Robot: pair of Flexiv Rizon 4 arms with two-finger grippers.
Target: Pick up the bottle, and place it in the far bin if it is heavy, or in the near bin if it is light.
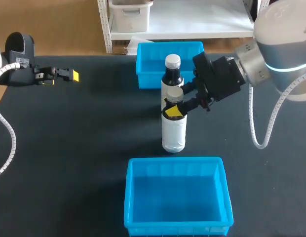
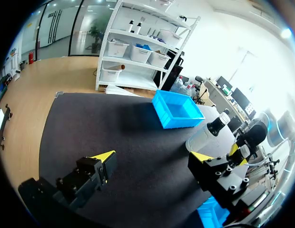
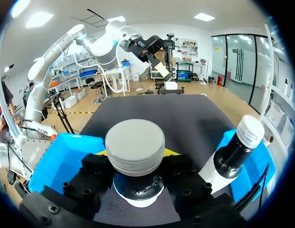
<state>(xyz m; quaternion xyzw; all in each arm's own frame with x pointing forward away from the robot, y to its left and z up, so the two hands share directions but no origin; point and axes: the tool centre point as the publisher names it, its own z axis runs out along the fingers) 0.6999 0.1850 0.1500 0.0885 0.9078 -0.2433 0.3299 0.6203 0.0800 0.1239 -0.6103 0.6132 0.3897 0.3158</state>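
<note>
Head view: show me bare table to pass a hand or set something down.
Free: the wide stretch between left gripper and near bin; the table right of that bin. Crowded: by far bin, where right gripper grips grey-capped bottle beside white-capped bottle.

Head view: fixed high behind the robot, tilted down over the whole counter (image 1: 69, 148). Takes in far bin (image 1: 148, 74), near bin (image 1: 175, 160), bottle (image 1: 173, 131) and both arms at middle range.

Left wrist view: mounted on the left arm at the counter's left side, low, facing out past the left hand (image 1: 73, 75) across the counter toward the right arm. Well apart from the bottle.

Right wrist view: mounted on the right arm, just above the right hand (image 1: 175, 107), very close over the bottle's cap, facing back toward the left arm.

Shared by all three: counter's middle, bottle, both bins. Wrist views aimed at each other.
</note>
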